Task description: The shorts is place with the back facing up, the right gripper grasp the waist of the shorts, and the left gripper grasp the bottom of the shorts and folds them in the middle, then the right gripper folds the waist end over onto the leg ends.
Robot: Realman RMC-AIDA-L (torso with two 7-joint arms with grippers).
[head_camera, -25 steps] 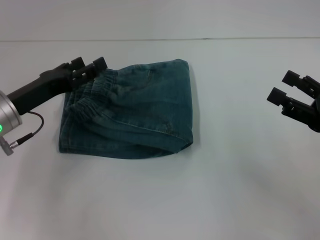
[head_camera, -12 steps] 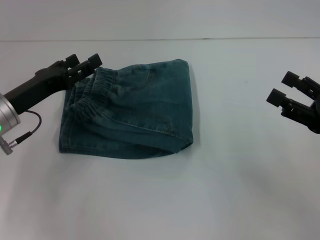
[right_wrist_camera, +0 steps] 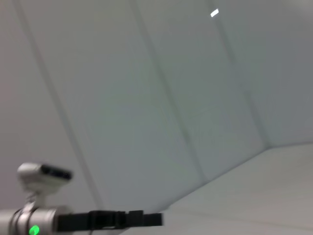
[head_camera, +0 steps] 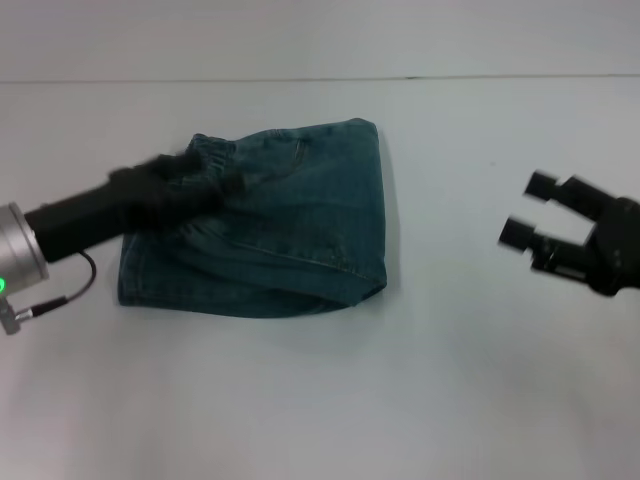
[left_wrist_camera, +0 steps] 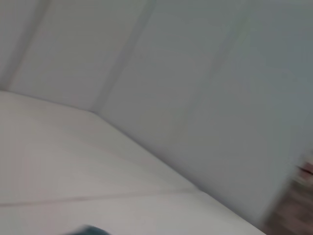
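The blue denim shorts [head_camera: 300,225] lie folded into a compact stack on the white table [head_camera: 330,400], left of centre in the head view. The gathered elastic waist [head_camera: 212,150] shows at the stack's far left corner. My left gripper [head_camera: 205,182], on its silver wrist [head_camera: 20,260], is low over the left part of the stack, over the waist. Its black body [right_wrist_camera: 122,219] also shows in the right wrist view. My right gripper [head_camera: 528,208] hangs open to the right of the shorts, apart from them and holding nothing.
A thin black cable [head_camera: 60,295] loops under the left wrist beside the shorts' left edge. The table's back edge [head_camera: 400,78] meets a pale wall. A sliver of blue cloth [left_wrist_camera: 88,230] shows in the left wrist view.
The left gripper has swung from beside the waist corner to over the left part of the shorts. The right gripper has moved left, toward the shorts. The shorts lie as before.
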